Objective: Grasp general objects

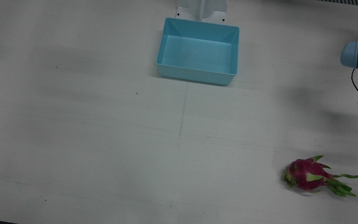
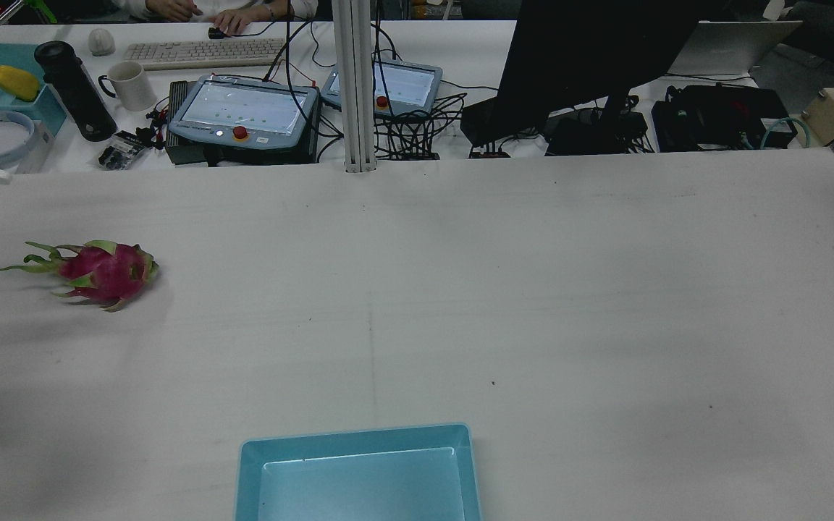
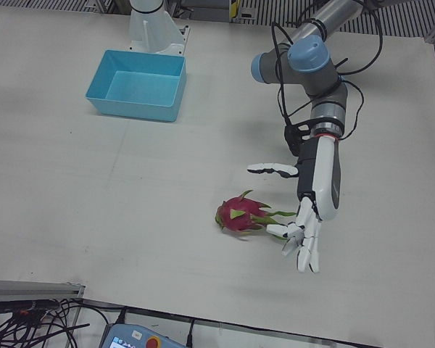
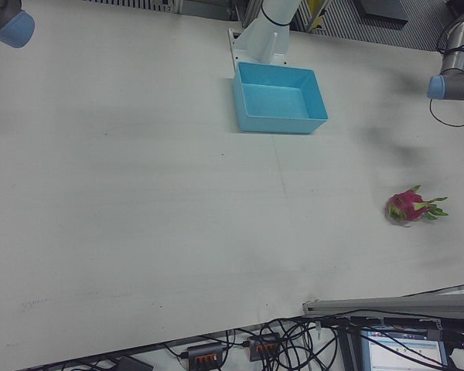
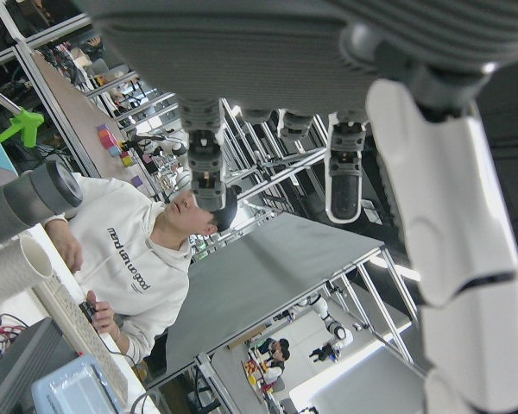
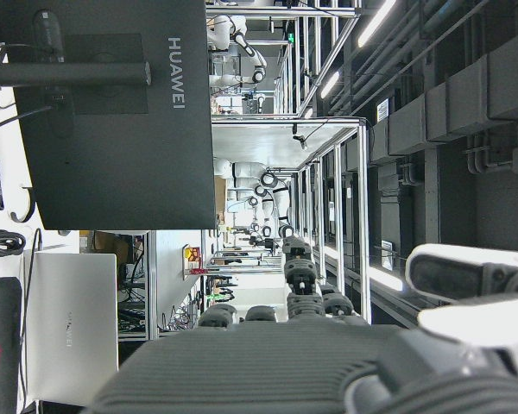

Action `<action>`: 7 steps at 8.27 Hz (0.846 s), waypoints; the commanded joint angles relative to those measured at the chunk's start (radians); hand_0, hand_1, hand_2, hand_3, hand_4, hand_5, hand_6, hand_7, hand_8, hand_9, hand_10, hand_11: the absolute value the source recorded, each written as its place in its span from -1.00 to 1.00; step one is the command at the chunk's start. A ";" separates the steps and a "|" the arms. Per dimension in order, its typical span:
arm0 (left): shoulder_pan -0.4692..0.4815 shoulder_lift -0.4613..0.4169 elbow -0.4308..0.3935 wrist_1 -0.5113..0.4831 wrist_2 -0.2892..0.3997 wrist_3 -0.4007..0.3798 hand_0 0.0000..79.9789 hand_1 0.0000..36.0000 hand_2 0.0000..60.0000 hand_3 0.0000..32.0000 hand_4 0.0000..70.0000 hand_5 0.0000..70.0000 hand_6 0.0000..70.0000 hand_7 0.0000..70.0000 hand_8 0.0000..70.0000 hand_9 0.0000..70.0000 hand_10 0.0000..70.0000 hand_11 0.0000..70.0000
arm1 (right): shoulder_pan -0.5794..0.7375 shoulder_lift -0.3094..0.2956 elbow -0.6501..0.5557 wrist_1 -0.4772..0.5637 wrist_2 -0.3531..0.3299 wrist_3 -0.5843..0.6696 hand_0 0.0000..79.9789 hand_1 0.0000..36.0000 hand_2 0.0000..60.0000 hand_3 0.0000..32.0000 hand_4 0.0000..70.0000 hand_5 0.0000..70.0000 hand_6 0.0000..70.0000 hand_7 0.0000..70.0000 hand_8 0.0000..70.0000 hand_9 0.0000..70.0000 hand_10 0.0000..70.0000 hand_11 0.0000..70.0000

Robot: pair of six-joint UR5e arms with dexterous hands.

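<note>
One dragon fruit (image 1: pixel 309 177), one blue bin (image 1: pixel 198 51)

a dragon fruit (image 1: pixel 310 177) lies on its side on the white table, magenta skin with green-tipped scales. its long green leaves trail toward the table's edge, away from the blue bin (image 1: pixel 197 51), well apart.

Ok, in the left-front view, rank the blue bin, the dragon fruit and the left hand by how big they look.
1. Blue bin, largest.
2. Left hand, fingers spread open, holding nothing.
3. Dragon fruit, smallest.
The hand sits above the table, nearer the camera, so its lead over the fruit is unsure.
</note>
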 commanded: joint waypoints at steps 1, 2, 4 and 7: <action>-0.014 0.002 -0.220 0.170 0.125 0.323 0.33 0.10 -0.69 -0.94 -0.91 -0.33 -1.00 -0.78 -1.00 -1.00 -0.97 -0.89 | 0.002 -0.002 0.002 0.000 -0.002 0.001 -1.00 -1.00 -1.00 -1.00 -1.00 -1.00 -1.00 -1.00 -1.00 -1.00 -1.00 -1.00; -0.021 0.011 -0.208 0.167 0.124 0.398 0.25 -0.08 -0.72 -1.00 -0.92 -0.39 -1.00 -0.82 -1.00 -1.00 -0.96 -0.88 | 0.002 -0.002 0.002 0.000 -0.002 0.001 -1.00 -1.00 -1.00 -1.00 -1.00 -1.00 -1.00 -1.00 -1.00 -1.00 -1.00 -1.00; -0.015 0.002 -0.231 0.228 0.124 0.521 0.28 0.02 -0.68 -0.91 -0.93 -0.47 -1.00 -0.85 -1.00 -1.00 -0.98 -0.91 | 0.002 -0.002 0.002 0.000 0.000 0.001 -1.00 -1.00 -1.00 -1.00 -1.00 -1.00 -1.00 -1.00 -1.00 -1.00 -1.00 -1.00; 0.051 0.005 -0.234 0.297 0.147 0.826 0.24 -0.17 -0.93 -0.41 -0.98 -0.93 -1.00 -0.93 -1.00 -1.00 -0.98 -0.91 | 0.000 -0.002 0.002 0.000 0.000 0.002 -1.00 -1.00 -1.00 -1.00 -1.00 -1.00 -1.00 -1.00 -1.00 -1.00 -1.00 -1.00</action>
